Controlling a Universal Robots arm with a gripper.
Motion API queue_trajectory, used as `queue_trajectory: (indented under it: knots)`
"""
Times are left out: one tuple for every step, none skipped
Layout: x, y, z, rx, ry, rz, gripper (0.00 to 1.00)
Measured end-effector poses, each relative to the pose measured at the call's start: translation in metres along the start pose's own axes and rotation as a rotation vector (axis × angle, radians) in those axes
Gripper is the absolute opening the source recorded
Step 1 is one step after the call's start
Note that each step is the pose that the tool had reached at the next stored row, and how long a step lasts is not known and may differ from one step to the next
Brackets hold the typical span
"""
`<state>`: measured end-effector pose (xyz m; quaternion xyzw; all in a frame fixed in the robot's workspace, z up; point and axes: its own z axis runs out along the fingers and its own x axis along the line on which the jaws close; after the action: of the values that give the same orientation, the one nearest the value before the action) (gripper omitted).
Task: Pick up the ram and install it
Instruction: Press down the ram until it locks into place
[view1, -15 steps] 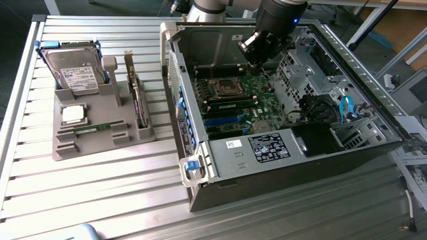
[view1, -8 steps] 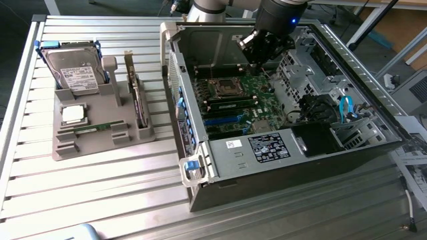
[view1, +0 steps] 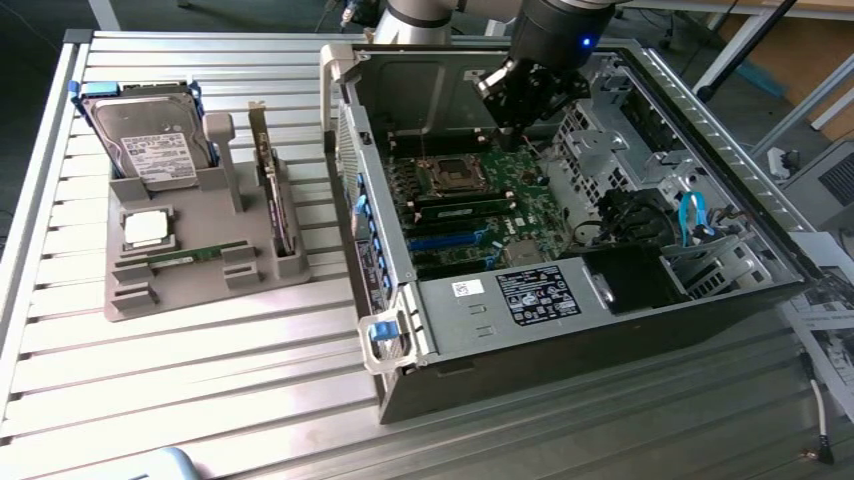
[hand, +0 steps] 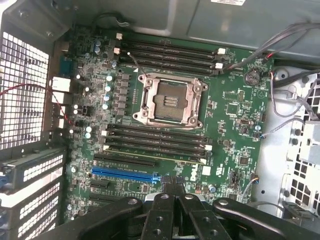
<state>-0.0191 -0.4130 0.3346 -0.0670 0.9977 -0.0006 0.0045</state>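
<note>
Presently the gripper hovers inside the open computer case, above the motherboard, fingers pinched together and holding nothing. A ram stick lies on the grey holder outside the case. Judged: pickup not yet made; it calls for reaching that stick.

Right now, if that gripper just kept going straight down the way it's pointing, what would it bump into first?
Probably the motherboard inside the open computer case. The shut gripper points into the case, and the first contact looks like the area by the blue slot and memory slots, though depth is unclear.
</note>
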Motion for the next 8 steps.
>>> queue_trajectory:
  knots:
    - [0.0, 0.0, 0.0, -0.0002, 0.0018, 0.0, 0.11]
    - [-0.0001, 0.0, 0.0, -0.0004, 0.0034, 0.0, 0.11]
    - [0.0, 0.0, 0.0, -0.0006, 0.0047, 0.0, 0.11]
    - [0.0, 0.0, 0.0, -0.0007, 0.0052, 0.0, 0.11]
    - [0.0, 0.0, 0.0, -0.0008, 0.0052, 0.0, 0.11]
    - [0.0, 0.0, 0.0, -0.0008, 0.0053, 0.0, 0.11]
    - [0.0, 0.0, 0.0, -0.0008, 0.0052, 0.0, 0.11]
    - [0.0, 0.0, 0.0, -0.0008, 0.0058, 0.0, 0.11]
